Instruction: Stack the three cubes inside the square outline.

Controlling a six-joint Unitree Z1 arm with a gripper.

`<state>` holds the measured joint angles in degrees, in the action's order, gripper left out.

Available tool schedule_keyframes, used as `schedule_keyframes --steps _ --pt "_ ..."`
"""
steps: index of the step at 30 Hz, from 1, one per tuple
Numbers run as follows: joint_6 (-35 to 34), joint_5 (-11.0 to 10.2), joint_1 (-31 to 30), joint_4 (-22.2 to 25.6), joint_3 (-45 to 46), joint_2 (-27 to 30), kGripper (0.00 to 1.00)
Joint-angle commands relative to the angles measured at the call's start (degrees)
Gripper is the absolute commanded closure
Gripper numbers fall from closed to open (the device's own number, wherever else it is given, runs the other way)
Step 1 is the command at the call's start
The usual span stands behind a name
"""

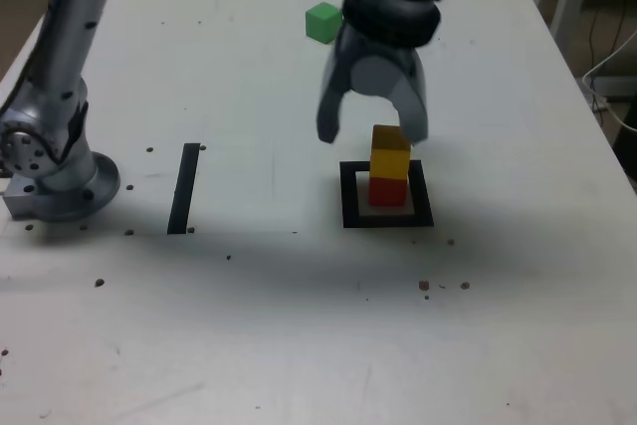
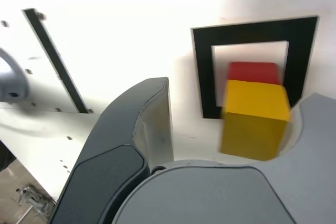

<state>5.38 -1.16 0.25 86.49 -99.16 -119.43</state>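
Inside the square outline (image 1: 348, 196) stands a red cube (image 1: 388, 192) with a yellow cube (image 1: 390, 158) stacked on top of it. My gripper (image 1: 372, 134) hangs just above and behind the stack, jaws spread wide and holding nothing. In the wrist view the yellow cube (image 2: 254, 124) sits between the fingers, close to one finger (image 2: 315, 114) and well apart from the other. The red cube (image 2: 252, 71) peeks out beneath it inside the square outline (image 2: 202, 72). A green cube (image 1: 323, 22) lies alone at the far side of the table, behind the gripper.
A straight black tape strip (image 1: 184, 186) runs on the white table at the exterior view's left of the square. The arm's base (image 1: 50, 166) stands at the far left. Small dark specks dot the tabletop.
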Motion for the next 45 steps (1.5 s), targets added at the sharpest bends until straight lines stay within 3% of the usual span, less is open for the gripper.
schedule_keyframes --steps 1,5,12,22,33,45 --pt "0.09 -0.93 1.01 0.47 1.28 2.10 0.01" --pt "1.95 -2.62 4.72 1.08 3.94 4.49 0.01" --pt "11.40 -6.01 14.71 0.63 5.52 4.83 0.00" --pt "17.52 -8.38 26.65 0.27 3.38 4.17 0.01" --pt "16.46 -6.43 37.23 0.92 -4.79 -1.46 0.01" --pt "12.06 -3.37 42.71 1.97 -11.35 -7.71 0.01"
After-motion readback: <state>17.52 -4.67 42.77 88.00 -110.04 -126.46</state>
